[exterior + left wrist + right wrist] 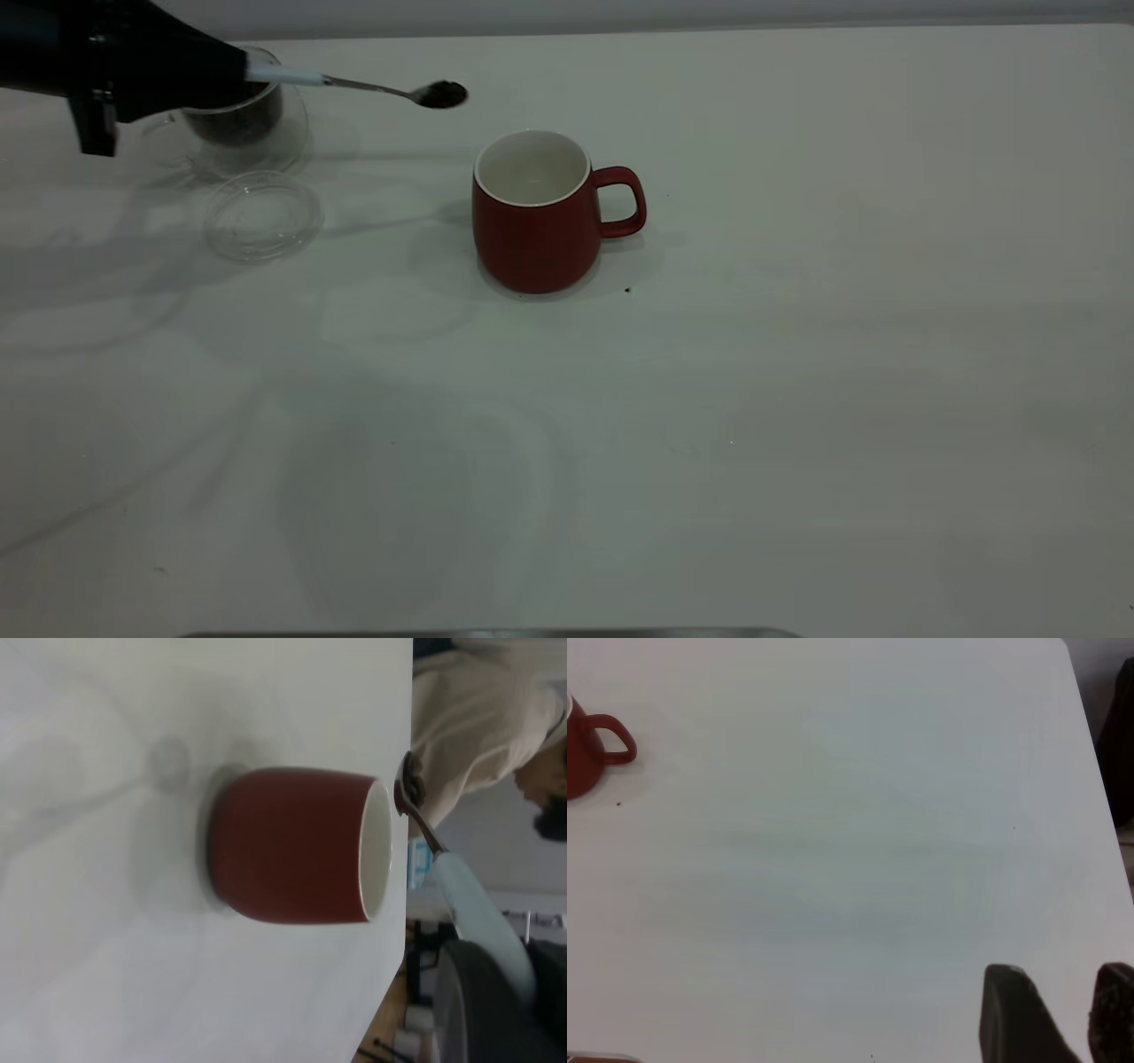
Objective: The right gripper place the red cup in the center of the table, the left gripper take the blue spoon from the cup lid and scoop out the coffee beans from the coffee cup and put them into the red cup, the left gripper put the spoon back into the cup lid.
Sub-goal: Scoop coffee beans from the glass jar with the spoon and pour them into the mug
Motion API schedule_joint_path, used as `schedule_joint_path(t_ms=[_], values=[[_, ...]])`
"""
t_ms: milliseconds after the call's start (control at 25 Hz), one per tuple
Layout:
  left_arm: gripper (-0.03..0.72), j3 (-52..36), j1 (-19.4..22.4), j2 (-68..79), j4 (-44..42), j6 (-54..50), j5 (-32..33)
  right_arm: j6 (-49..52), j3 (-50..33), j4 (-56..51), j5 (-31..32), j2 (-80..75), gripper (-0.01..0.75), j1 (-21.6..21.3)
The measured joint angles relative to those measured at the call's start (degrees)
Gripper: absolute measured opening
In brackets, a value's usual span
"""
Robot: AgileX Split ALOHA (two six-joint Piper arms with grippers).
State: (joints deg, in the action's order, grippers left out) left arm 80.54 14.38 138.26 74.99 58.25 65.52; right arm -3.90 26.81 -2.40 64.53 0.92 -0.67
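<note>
The red cup point(536, 213) stands upright near the middle of the table point(709, 399), its handle toward the right and its white inside showing nothing. My left gripper point(237, 76) is shut on the pale handle of the blue spoon point(354, 85). It holds the spoon level in the air between the coffee cup point(244, 124) and the red cup. Coffee beans point(442, 93) fill the spoon's bowl, and more lie dark in the coffee cup. The cup lid point(263, 215) lies bare in front of the coffee cup. In the left wrist view the spoon point(423, 819) is beside the red cup's point(292, 846) rim. My right gripper point(1063, 1017) is open, far from the red cup point(583, 749).
A single dark speck point(627, 290) lies on the table just right of the red cup's base. A person in a light top point(478, 718) is beyond the table's far edge in the left wrist view. A grey edge point(496, 633) runs along the table's front.
</note>
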Motion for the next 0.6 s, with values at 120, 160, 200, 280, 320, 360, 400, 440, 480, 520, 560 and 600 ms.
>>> schedule_joint_path(t_ms=[120,160,200,280,320,360,400,440,480,520,560,600], values=[[0.123,0.0,-1.4,0.0,-0.4,0.0,0.0,0.0,0.0,0.0,0.0,0.0,0.243,0.0],[0.123,0.0,-1.9,0.0,-0.4,0.0,0.0,0.0,0.0,0.0,0.0,0.0,0.243,0.0],[0.123,0.0,-2.3,0.0,-0.4,0.0,0.0,0.0,0.0,0.0,0.0,0.0,0.243,0.0],[0.123,0.0,-3.1,0.0,-0.5,0.0,0.0,0.0,0.0,0.0,0.0,0.0,0.243,0.0],[0.123,0.0,-3.5,0.0,-0.5,0.0,0.0,0.0,0.0,0.0,0.0,0.0,0.243,0.0],[0.123,0.0,-3.8,0.0,-0.5,0.0,0.0,0.0,0.0,0.0,0.0,0.0,0.243,0.0],[0.123,0.0,-4.2,0.0,-0.6,0.0,0.0,0.0,0.0,0.0,0.0,0.0,0.242,0.0],[0.123,0.0,-4.6,0.0,-0.6,0.0,0.0,0.0,0.0,0.0,0.0,0.0,0.242,0.0],[0.123,0.0,-5.0,0.0,-0.6,0.0,0.0,0.0,0.0,0.0,0.0,0.0,0.242,0.0],[0.123,0.0,-5.4,0.0,-0.8,0.1,0.0,0.0,0.0,0.0,0.0,0.0,0.242,0.0],[0.123,0.0,-5.8,0.0,-0.9,0.4,0.0,0.0,0.0,0.0,0.0,0.0,0.242,0.0],[0.123,0.0,-6.1,0.0,-0.9,1.0,0.0,0.0,0.0,0.0,0.0,0.0,0.242,0.0]])
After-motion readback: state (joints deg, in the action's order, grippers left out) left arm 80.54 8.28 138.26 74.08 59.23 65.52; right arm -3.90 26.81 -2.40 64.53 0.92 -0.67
